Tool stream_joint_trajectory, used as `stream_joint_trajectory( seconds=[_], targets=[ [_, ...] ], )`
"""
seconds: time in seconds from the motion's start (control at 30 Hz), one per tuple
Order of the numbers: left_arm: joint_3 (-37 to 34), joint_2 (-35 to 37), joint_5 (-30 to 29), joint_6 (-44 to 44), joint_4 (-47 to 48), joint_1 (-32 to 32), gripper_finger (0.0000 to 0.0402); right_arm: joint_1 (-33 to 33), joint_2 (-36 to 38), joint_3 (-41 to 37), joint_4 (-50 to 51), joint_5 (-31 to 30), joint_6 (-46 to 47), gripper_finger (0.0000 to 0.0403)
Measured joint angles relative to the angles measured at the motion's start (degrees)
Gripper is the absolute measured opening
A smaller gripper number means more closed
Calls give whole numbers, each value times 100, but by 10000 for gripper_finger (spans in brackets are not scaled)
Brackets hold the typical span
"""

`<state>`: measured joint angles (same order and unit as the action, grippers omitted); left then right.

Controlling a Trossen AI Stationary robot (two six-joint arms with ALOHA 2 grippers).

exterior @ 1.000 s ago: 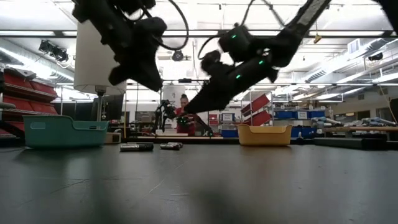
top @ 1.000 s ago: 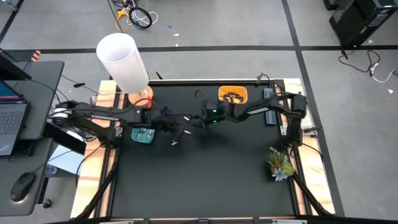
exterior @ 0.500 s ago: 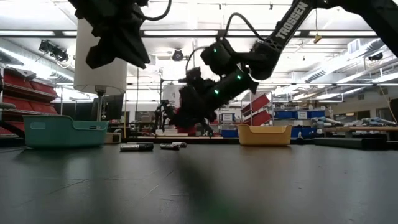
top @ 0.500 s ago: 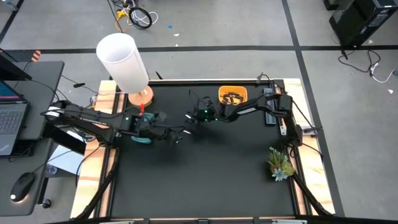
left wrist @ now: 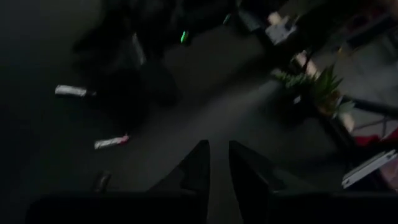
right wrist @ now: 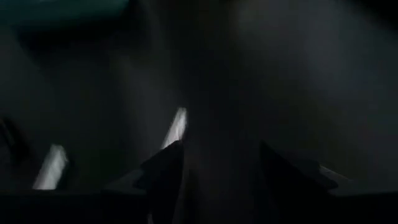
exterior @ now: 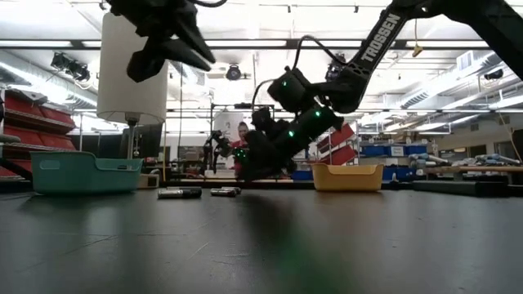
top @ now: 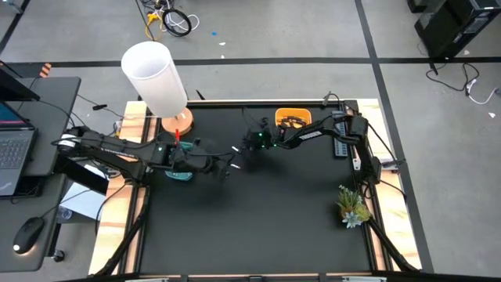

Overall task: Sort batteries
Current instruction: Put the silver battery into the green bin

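Note:
Loose batteries lie flat on the black table: two in the low view (exterior: 180, 193) (exterior: 225, 192), and pale ones in the left wrist view (left wrist: 73, 91) (left wrist: 112, 142). My right gripper (right wrist: 221, 155) (exterior: 245, 173) hangs open and slanted just above the table. A pale battery (right wrist: 177, 127) lies just past its fingertips and another (right wrist: 53, 165) lies off to one side. My left gripper (left wrist: 219, 155) (exterior: 204, 59) is high over the table's left middle. Only a narrow slit shows between its fingers, and nothing shows in it.
A teal bin (top: 178, 172) sits under my left arm at the left. An orange bin (top: 293, 120) with dark pieces in it stands at the far edge. A green sprig (top: 352, 207) lies at the right edge, and a tall white cylinder (top: 153, 74) stands at the far left corner.
My left gripper has risen well above the table and rolled a little. My right gripper has come down and toward the table's left, and is now just over the loose batteries. The batteries on the table have stayed where they were.

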<state>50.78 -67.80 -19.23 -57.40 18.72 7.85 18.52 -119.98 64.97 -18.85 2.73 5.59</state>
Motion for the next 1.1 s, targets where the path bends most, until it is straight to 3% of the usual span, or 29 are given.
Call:
stream_joint_trajectory(
  seconds=[0.23,0.53,0.77,0.93,1.0,1.1],
  targets=[
    [0,-4,-300,8,-453,-82,71,-15,-11,-12,331,136,-402,220],
    [4,-4,-303,8,-560,-78,71,-15,-9,-13,385,158,-417,220],
    [4,-1,-175,-95,-562,-78,71,-173,314,-16,1130,202,-280,219],
    [9,51,-63,-136,-565,-78,71,-401,363,-12,181,117,-48,219],
    [9,79,-56,-100,-535,-78,71,-468,149,12,-314,-103,-118,219],
    [53,110,-38,10,-570,-78,71,-507,-141,11,-239,-613,-134,219]
  ],
)
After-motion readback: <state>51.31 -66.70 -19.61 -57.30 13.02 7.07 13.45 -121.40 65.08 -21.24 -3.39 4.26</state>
